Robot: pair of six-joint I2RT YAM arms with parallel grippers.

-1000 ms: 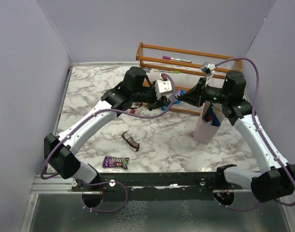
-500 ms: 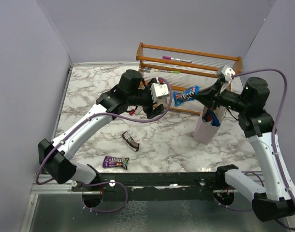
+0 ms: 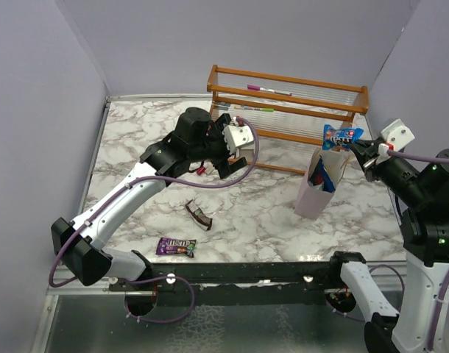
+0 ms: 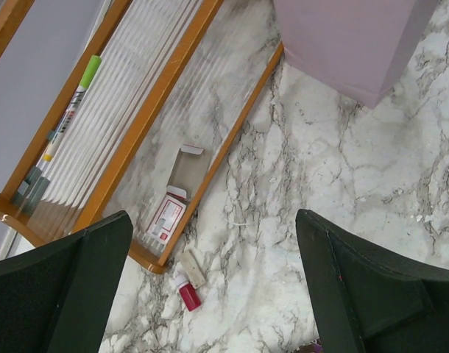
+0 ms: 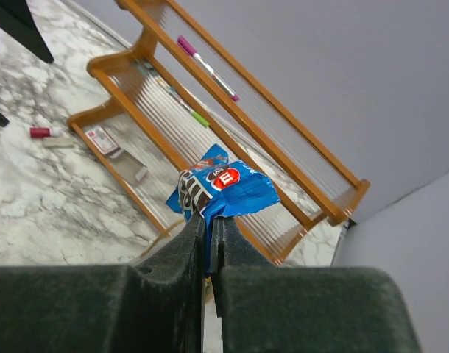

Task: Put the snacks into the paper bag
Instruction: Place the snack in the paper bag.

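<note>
— What are the two arms [image 3: 147, 176] built from?
— White tubular links [image 3: 125, 195] between chunky black joint housings [image 3: 191, 132], a thin purple cable [image 3: 256, 149] looping along each.
— And the tips?
— A white boxy camera block [image 3: 238, 136] at each wrist; flat matte dark end effector fingers [image 4: 62, 287].

Left end effector [image 4: 213, 220] spread wide; right end effector [image 5: 210, 219] pinched tight.

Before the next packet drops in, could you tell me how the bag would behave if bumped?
The bag stands tall on a small base, so a bump would probably tip it. Its paper walls look light and easily crumpled; the snacks inside may steady it slightly.
</note>
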